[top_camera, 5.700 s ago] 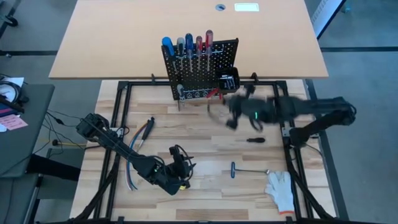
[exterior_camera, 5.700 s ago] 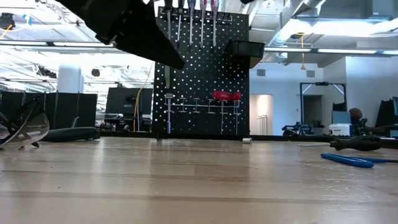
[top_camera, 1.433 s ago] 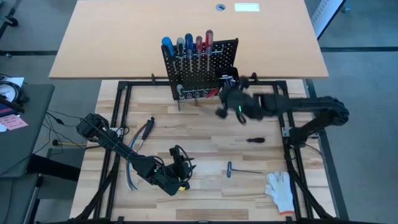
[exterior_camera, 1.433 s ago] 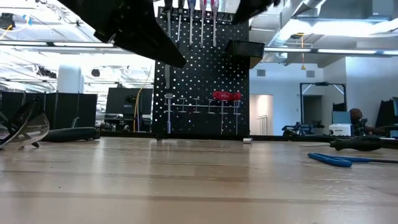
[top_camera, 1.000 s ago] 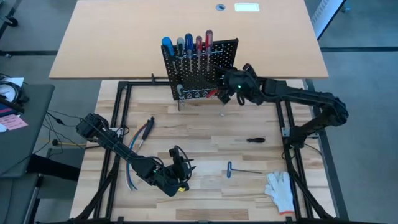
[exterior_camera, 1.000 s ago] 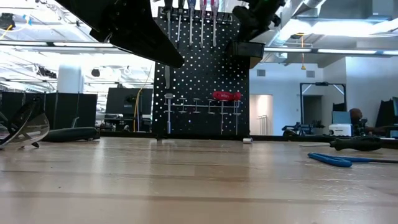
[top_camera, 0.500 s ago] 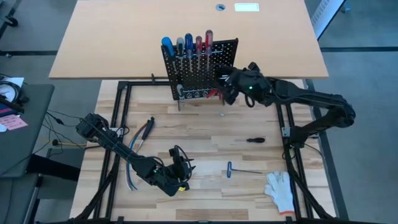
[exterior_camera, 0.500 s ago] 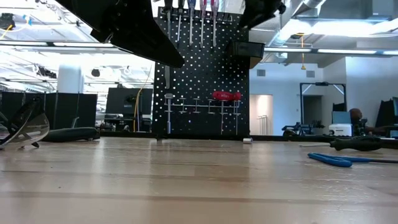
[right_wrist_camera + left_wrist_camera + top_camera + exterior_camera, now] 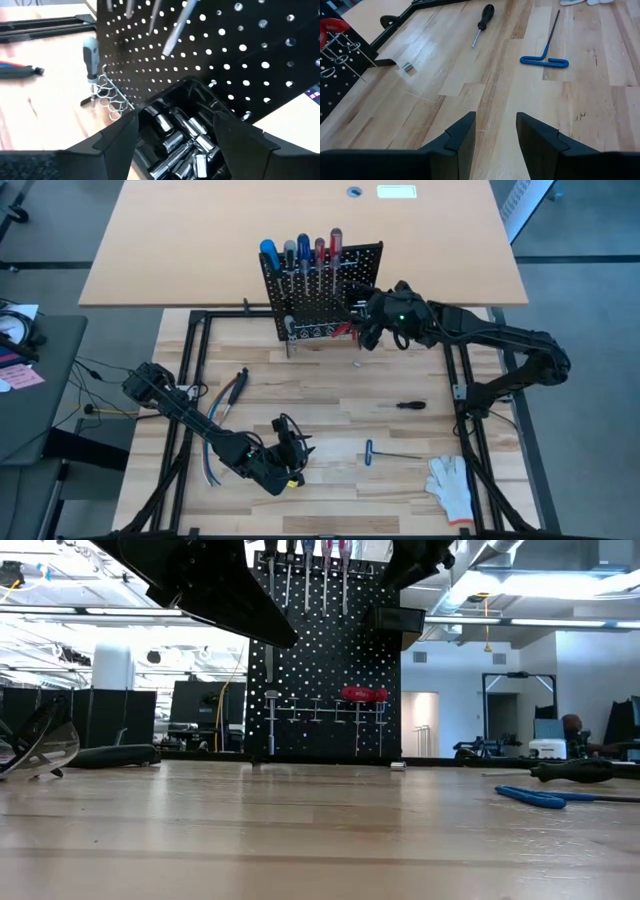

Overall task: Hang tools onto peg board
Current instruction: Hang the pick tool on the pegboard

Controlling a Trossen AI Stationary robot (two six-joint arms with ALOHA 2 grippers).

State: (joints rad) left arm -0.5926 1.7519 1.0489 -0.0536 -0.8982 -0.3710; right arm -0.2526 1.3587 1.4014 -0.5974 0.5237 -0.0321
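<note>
At the black upright perforated metal peg board (image 9: pixel 322 290), right gripper (image 9: pixel 175 135) hovers directly over the small black bin (image 9: pixel 175 142) on the board's right side. Fingers spread wide, nothing between them; bin below holds shiny metal sockets and bits (image 9: pixel 180 145).

Already on the board: screwdrivers with blue, grey and red handles (image 9: pixel 300 252) along the top row, red-handled pliers (image 9: pixel 364 693) and a short grey-handled driver (image 9: pixel 90 57) on the wire hooks lower down.

Left on the light wooden surface (image 9: pixel 330 410), all in front of the board: blue-handled T-shaped hex key (image 9: pixel 384 453), small black-handled screwdriver (image 9: pixel 409 405), a tiny metal bit (image 9: pixel 357 363) just in front of the board's foot. White glove (image 9: pixel 452 483) lies farther out, not part of the job.

Key relation, my read: screwdriver lies roughly parallel to the board's face, on the right arm's side, so right arm is nearer. Hex key sits between both arms; from the left wrist view it lies ahead of the left gripper (image 9: pixel 495 132), long shank pointing away.

Left gripper is low over the surface, well away from the board, fingers parted with nothing in them.

Hard to make out: hook shapes on the board; low view cuts off both arms at the top.
</note>
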